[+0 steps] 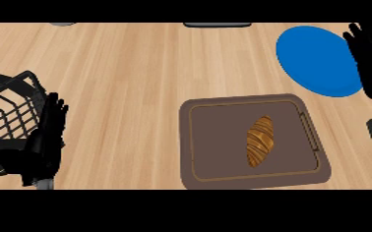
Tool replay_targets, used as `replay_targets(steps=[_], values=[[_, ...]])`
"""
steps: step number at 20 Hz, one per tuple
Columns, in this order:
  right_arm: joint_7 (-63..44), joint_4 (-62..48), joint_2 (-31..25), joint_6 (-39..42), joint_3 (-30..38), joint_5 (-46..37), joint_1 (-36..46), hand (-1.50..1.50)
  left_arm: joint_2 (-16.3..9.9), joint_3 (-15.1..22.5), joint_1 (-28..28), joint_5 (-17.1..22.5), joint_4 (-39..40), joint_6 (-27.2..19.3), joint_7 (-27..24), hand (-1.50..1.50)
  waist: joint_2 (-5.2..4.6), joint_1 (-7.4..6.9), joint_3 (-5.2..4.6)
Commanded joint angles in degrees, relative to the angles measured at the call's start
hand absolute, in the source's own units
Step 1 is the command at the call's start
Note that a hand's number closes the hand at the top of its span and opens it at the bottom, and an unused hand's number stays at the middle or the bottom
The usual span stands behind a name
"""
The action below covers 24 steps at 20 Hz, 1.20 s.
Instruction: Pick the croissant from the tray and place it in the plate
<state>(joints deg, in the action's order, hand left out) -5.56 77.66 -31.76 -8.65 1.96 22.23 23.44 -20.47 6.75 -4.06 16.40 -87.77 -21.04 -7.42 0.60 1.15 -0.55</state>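
From my remote station, head view: the croissant (260,141) lies on the brown tray (210,147), at about 5 o'clock on the wooden counter (145,69). It sits right of the tray's centre, long axis running roughly 12 to 6, nothing touching it. The blue plate (317,61) is at 2 o'clock, just clear of the tray. My right hand (359,54) shows at the 3 o'clock edge, overlapping the plate's right rim, fingers straight and up, holding nothing. My left hand (45,132) is at 8 o'clock, fingers straight and relaxed, empty, beside a black wire basket (18,103). Two dark objects are cut off at the 12 o'clock edge; I cannot identify them.
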Motion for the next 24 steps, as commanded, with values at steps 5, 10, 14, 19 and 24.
replay_targets(steps=[5,10,14,19,24], values=[[13.8,3.1,4.9,15.2,-1.4,4.6,-10.5,1.5,-3.1,2.5,6.4,-2.3,3.7,4.6,7.2,0.0,-0.65,-0.05,0.69],[26.1,-1.0,6.6,-2.3,2.8,-7.1,-17.9,-1.5,-3.4,2.4,6.1,-0.2,3.9,6.3,9.7,0.0,-0.62,2.26,0.94],[44.2,-7.0,10.4,6.0,-2.0,-10.9,-26.5,-1.5,-2.8,3.8,10.2,-1.2,5.0,6.9,13.9,0.0,-0.77,-0.28,0.71],[45.1,-9.3,4.4,6.4,-5.5,-20.1,-26.9,-1.5,-1.2,1.7,15.2,-1.4,12.0,9.0,11.9,0.0,-0.76,-0.56,0.55],[37.4,-0.7,1.3,4.2,-6.5,-25.0,-31.3,-1.5,-0.8,1.5,12.3,-3.0,9.3,9.7,11.7,0.0,-0.55,-0.75,0.51]])
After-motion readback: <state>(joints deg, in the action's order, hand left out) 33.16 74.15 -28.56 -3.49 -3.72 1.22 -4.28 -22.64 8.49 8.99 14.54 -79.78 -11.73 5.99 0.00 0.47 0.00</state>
